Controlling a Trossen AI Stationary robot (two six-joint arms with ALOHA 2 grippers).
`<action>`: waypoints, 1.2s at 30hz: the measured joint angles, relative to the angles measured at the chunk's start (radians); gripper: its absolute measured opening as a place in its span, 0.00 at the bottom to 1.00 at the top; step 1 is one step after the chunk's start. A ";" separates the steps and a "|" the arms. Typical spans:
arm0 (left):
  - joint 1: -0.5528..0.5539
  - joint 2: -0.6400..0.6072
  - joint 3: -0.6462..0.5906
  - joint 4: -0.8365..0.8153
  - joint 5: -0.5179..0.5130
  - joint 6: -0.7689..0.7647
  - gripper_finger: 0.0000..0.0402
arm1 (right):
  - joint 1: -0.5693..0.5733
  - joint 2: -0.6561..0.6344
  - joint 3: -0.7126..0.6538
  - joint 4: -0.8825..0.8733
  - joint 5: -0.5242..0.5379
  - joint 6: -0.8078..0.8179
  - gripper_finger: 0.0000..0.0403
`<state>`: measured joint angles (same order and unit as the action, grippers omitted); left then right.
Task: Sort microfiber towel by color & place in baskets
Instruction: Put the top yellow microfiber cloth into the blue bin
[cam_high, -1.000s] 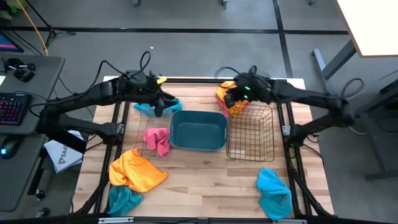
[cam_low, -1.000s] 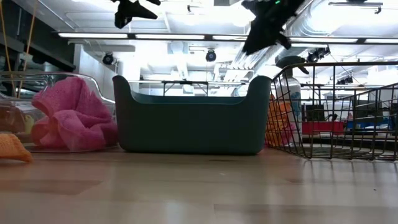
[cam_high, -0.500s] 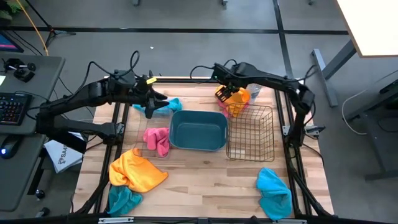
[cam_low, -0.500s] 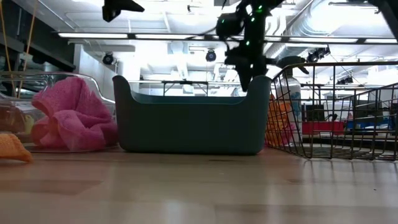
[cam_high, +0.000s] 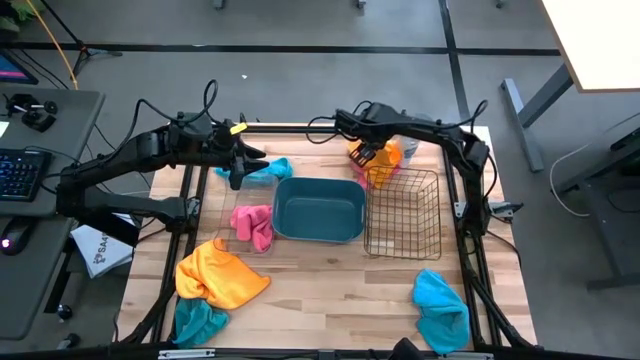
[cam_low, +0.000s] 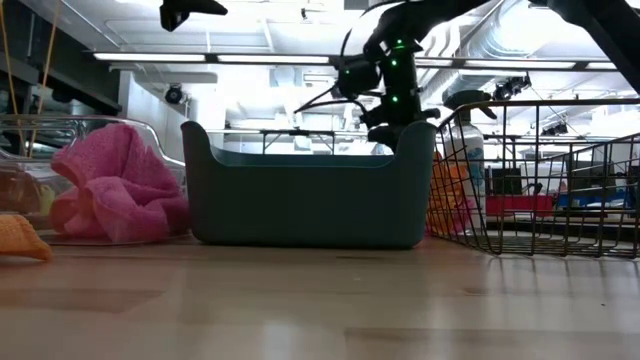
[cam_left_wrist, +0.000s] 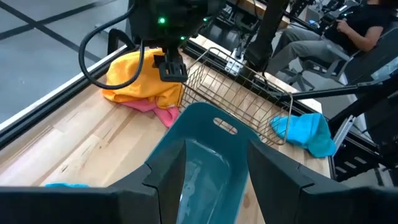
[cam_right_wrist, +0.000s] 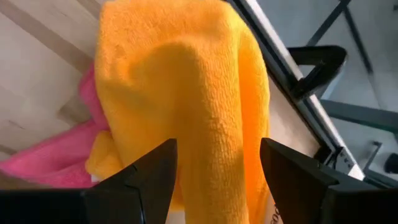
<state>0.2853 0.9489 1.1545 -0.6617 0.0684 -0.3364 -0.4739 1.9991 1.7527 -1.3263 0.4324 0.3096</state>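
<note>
Right end effector (cam_high: 366, 152) is dropping onto the far orange towel (cam_high: 383, 158) since a second ago.
Left end effector (cam_high: 237, 170) is hovering spread beside the turquoise towel (cam_high: 268, 170); right fingers are spreading around orange cloth, preparing a grab beside the wire basket (cam_high: 404, 215).

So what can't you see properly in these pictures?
- Low view: the teal tub wall hides its inside.
- High view: the right gripper covers part of the orange towel; the pink towel beneath barely shows.
- Low view: the picture's top edge cuts off the left gripper.
</note>
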 joint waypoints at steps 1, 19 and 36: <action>0.000 0.000 0.000 0.000 0.000 0.000 0.39 | -0.002 0.000 0.000 0.001 -0.010 0.000 0.56; 0.001 -0.001 0.000 0.001 -0.004 0.046 0.39 | -0.003 -0.031 0.069 -0.052 -0.067 -0.075 0.02; 0.003 -0.001 -0.001 0.032 -0.164 0.079 0.39 | 0.326 -0.341 0.541 0.163 -0.402 -0.152 0.00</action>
<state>0.2886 0.9478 1.1538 -0.6294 -0.0959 -0.2577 -0.1479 1.6583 2.2933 -1.1632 0.0299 0.1572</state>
